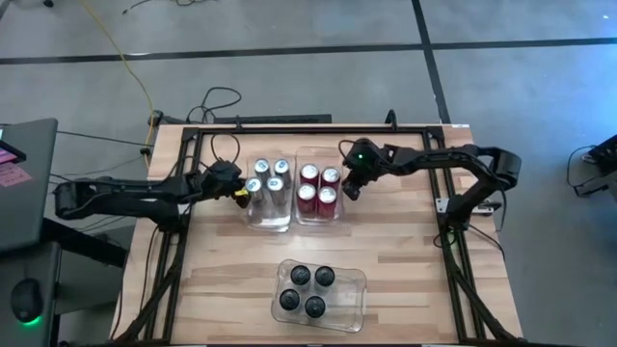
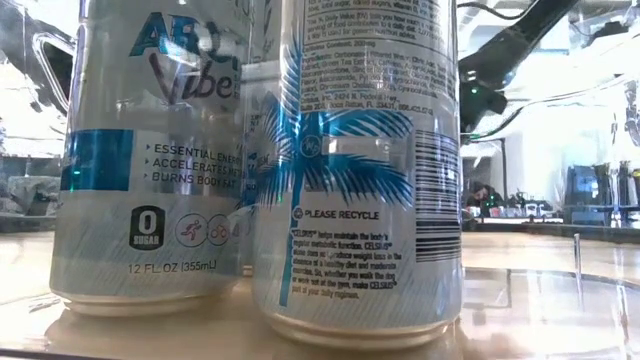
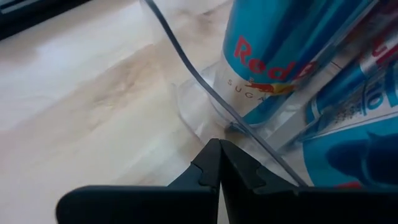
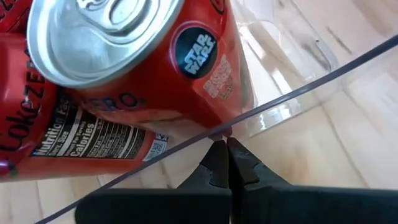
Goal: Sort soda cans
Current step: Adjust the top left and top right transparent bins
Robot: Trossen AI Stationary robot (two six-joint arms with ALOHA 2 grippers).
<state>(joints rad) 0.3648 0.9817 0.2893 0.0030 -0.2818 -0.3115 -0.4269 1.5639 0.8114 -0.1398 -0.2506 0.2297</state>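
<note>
Three clear bins stand on the wooden table. The far left bin [image 1: 270, 224] holds several silver-blue soda cans [image 1: 268, 178]. The bin beside it [image 1: 318, 220] holds several red cans [image 1: 318, 186]. The near bin [image 1: 355, 280] holds several dark-topped cans [image 1: 308, 289]. My left gripper [image 1: 239, 194] is shut at the outer left wall of the silver-blue bin. My right gripper [image 1: 349, 191] is shut at the right wall of the red bin. Two white-and-blue cans [image 2: 350, 170] fill the low view. My left gripper has its shut fingertips [image 3: 219, 155] against the outer side of the silver-blue bin's left wall [image 3: 205, 102], low down, slanting down from the table's left. The bin stands flat on the table. My right gripper has its shut fingertips [image 4: 225, 155] at the rim of the red bin's right wall [image 4: 261, 112], slanting down from the table's right. A red can [image 4: 143, 68] stands just inside that wall.
A black frame [image 1: 289, 130] runs around the table's far and side edges. Bare wood lies between the two far bins and the near bin, and along the table's left and right sides.
</note>
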